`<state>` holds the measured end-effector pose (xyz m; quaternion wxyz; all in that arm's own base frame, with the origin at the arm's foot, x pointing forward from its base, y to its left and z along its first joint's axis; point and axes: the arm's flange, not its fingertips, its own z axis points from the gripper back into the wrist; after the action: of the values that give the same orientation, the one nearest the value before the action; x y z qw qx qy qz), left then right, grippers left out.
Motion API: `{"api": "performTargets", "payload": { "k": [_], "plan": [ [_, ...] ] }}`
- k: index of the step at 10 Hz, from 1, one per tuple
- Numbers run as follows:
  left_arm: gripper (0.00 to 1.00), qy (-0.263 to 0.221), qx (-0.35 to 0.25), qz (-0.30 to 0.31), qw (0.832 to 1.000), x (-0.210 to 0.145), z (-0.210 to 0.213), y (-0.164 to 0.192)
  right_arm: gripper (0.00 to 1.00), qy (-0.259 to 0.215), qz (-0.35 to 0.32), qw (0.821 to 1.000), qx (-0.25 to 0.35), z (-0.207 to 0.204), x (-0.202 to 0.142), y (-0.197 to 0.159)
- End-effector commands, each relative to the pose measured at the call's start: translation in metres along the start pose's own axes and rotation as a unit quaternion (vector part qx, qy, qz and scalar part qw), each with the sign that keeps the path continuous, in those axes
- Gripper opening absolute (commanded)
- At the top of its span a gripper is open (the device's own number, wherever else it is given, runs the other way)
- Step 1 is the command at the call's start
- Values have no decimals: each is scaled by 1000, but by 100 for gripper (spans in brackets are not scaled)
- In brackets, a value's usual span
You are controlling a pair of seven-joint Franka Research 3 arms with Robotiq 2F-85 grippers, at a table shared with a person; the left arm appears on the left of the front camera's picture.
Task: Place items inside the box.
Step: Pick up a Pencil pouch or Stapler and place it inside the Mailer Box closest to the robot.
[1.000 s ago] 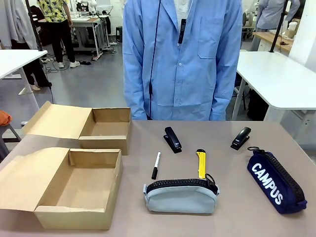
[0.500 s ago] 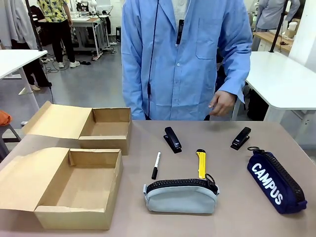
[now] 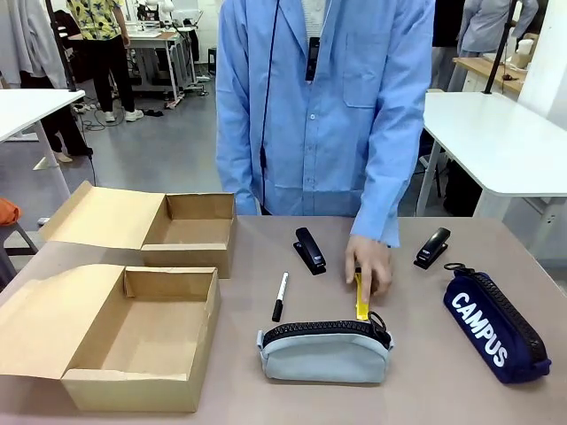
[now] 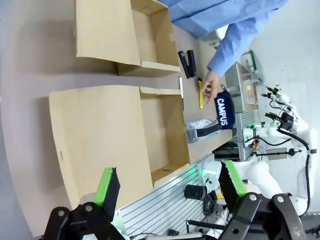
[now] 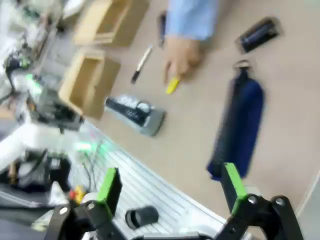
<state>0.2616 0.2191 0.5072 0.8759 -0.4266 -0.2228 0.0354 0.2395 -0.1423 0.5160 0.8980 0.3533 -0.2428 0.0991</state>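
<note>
left gripper (image 4: 169, 176), bottom of the left wrist view: fingers spread wide, nothing between them. right gripper (image 5: 170, 179), bottom of the right wrist view: spread just as wide, holding nothing. That view is motion-blurred.

Front view, near to far:
- near box (image 3: 133, 390), lower left: open, flap laid out to the left.
- grey pencil case (image 3: 324, 354), lower centre: on the table (image 3: 416, 394), zip on top.
- navy "CAMPUS" case (image 3: 494, 323), lower right: lying diagonally, well apart from the grey one.
- marker pen (image 3: 280, 295), just left of centre: between the near box and the knife, touching neither.
- utility knife (image 3: 361, 305), centre: yellow handle, near end right at the grey case's far edge. The person's hand (image 3: 368, 263) is down on its far end, fingers on the handle.
- black stapler (image 3: 309, 250), centre: just beyond the marker, left of the hand.
- second stapler (image 3: 431, 247), right of the hand: beyond the navy case.
- far box (image 3: 188, 258), mid left: open, directly behind the near box, flap out to the left.
- person (image 3: 323, 106), top centre: blue coat, at the far table edge.

All items lie on the table, outside both boxes.
</note>
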Motion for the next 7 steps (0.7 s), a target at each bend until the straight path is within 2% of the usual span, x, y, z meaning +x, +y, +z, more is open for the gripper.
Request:
{"api": "performTargets", "payload": {
  "k": [1, 2, 3, 4, 7],
  "plan": [
    [100, -4, -10, -11, 1000, 1, 1, -2, 100, -314, -234, 911, -131, 73, -23, -68],
    [100, -4, -10, -11, 1000, 1, 1, -2, 100, -305, -225, 921, -88, 88, -37, -77],
    [100, -4, -10, -11, 1000, 1, 1, -2, 100, -276, -256, 922, -89, 89, -38, -80],
    [100, -4, -10, -11, 1000, 1, 1, -2, 100, -126, -121, 983, -46, 93, -51, -73],
    [100, -4, -10, -11, 1000, 1, 1, -2, 100, -126, -121, 983, -46, 93, -51, -73]
  ]
}}
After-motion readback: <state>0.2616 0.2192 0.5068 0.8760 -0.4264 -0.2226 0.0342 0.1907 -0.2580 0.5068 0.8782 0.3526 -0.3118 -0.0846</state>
